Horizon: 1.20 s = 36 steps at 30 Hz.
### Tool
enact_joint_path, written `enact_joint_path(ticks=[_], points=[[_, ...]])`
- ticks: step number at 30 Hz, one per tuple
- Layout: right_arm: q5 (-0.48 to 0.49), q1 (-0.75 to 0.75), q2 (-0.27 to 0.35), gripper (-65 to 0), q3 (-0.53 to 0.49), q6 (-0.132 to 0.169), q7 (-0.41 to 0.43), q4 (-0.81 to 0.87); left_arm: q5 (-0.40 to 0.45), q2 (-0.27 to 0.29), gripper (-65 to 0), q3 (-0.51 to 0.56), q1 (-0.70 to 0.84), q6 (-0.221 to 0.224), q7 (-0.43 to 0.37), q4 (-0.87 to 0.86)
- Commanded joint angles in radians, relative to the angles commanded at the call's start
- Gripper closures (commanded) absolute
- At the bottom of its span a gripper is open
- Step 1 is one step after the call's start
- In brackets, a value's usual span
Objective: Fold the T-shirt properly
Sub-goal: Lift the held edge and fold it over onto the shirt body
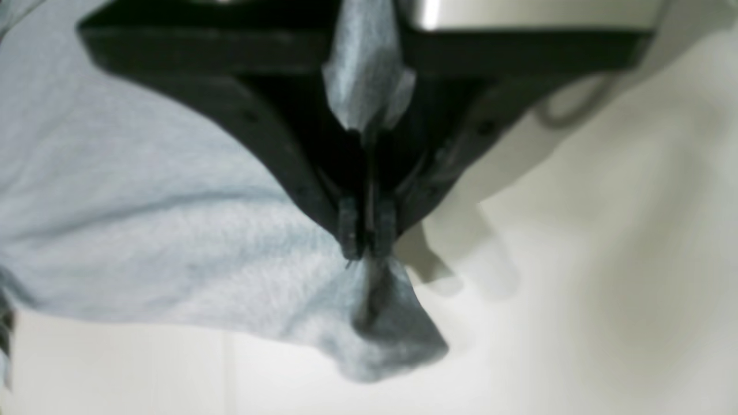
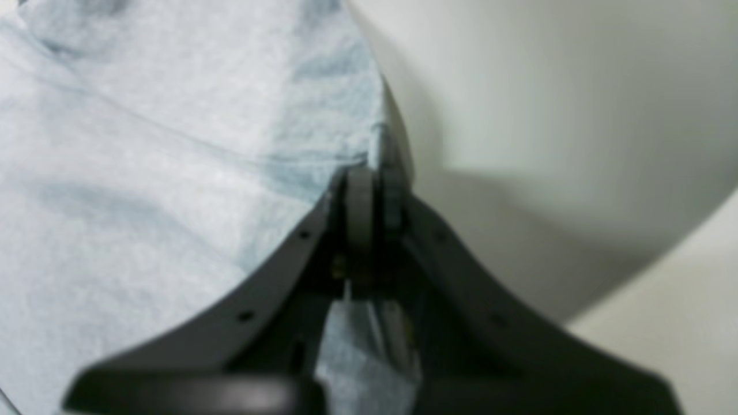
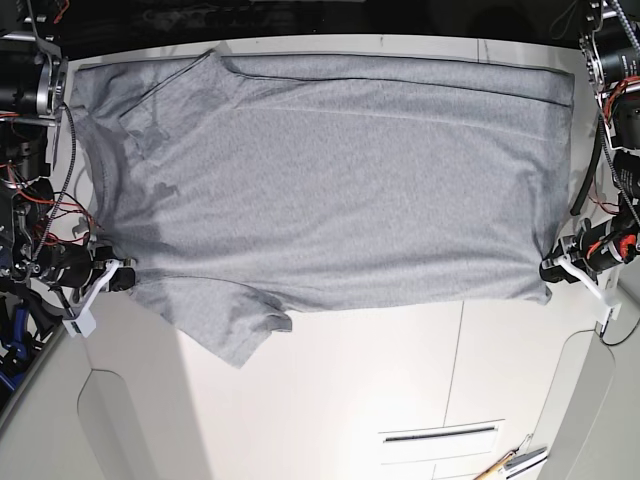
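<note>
T-shirt (image 3: 330, 190): I see the light grey shirt spread wide across the upper half of the white table (image 3: 360, 400) in the base view, plain side up, no lettering showing. Its length runs from 9 o'clock to 3 o'clock.

Neck end: toward 9 o'clock, with a darker crumpled patch near that edge.

Sleeves: one sleeve (image 3: 235, 325) hangs out of the lower edge toward 7 o'clock; the other sleeve (image 3: 165, 75) lies folded in at about 10 o'clock.

Hem end: at 3 o'clock, running down the table's edge in the base view.

Left gripper (image 1: 367, 239): I read its two black fingers as clenched on a corner of the shirt. In the left wrist view, cloth bunches out below the tips toward 6 o'clock, and a tuft of fabric shows above them, between the finger arms. In the base view this gripper (image 3: 550, 270) sits at the shirt's lower corner, near 4 o'clock.

Right gripper (image 2: 372, 190): fingers pressed together on the shirt's edge. In the right wrist view, fabric spreads away toward 10 o'clock, and a strip of it shows behind the tips at 6 o'clock. In the base view it (image 3: 125, 278) grips the shirt's lower edge near 8 o'clock, beside the hanging sleeve.

Tools (image 3: 515, 462): small items lie at the table's 5 o'clock edge, too small for me to identify.
</note>
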Motion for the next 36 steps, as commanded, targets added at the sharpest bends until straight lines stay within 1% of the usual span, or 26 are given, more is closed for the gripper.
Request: enact_joint_path(ticks=[3,5,8,10,13,16,20,21,24,25,27,29,31,36], points=[[0.1,-0.003,0.028,0.0,0.0,0.0,-0.098,0.042,-0.051,-0.018,0.0,0.0,0.0,0.0,0.079,0.019],[0.161,-0.003,0.047,0.0,0.0,0.001,-0.146,0.054,-0.097,-0.027,0.0,0.0,0.012,0.0,0.121,0.032],[0.22,-0.031,0.069,0.0,0.0,0.004,-0.187,0.076,-0.103,-0.031,0.0,0.0,0.076,0.0,0.129,0.093],[0.251,-0.076,0.085,0.0,0.0,0.004,-0.193,0.118,-0.103,-0.035,0.0,0.0,0.131,0.0,0.128,0.151],[0.252,-0.167,0.105,0.0,0.005,0.004,-0.193,0.22,-0.103,-0.053,0.0,-0.001,0.207,0.0,0.127,0.247],[0.249,-0.272,0.122,0.0,0.039,0.004,-0.193,0.348,-0.103,-0.084,0.0,-0.001,0.275,0.0,0.123,0.323],[0.25,-0.4,0.134,0.0,0.141,0.004,-0.194,0.496,-0.105,-0.122,0.0,-0.003,0.326,0.0,0.123,0.364],[0.252,-0.426,0.134,0.0,0.174,0.004,-0.198,0.529,-0.119,-0.129,0.0,-0.003,0.33,0.0,0.123,0.367],[0.287,-0.507,0.134,0.0,0.267,0.004,-0.233,0.623,-0.147,-0.146,0.0,-0.003,0.335,0.0,0.128,0.37],[0.304,-0.534,0.134,0.0,0.292,0.004,-0.248,0.649,-0.155,-0.148,0.0,-0.003,0.337,0.0,0.146,0.37],[0.325,-0.586,0.134,0.0,0.327,0.004,-0.26,0.69,-0.192,-0.148,0.0,-0.003,0.346,0.0,0.187,0.373],[0.329,-0.631,0.134,0.0,0.338,0.004,-0.259,0.709,-0.223,-0.148,0.0,-0.003,0.37,0.0,0.203,0.391],[0.329,-0.663,0.134,0.0,0.339,0.004,-0.259,0.71,-0.224,-0.154,0.0,-0.003,0.411,0.0,0.202,0.439],[0.328,-0.76,0.134,0.0,0.354,0.004,-0.25,0.71,-0.213,-0.2,0.0,-0.003,0.548,0.0,0.202,0.557]])
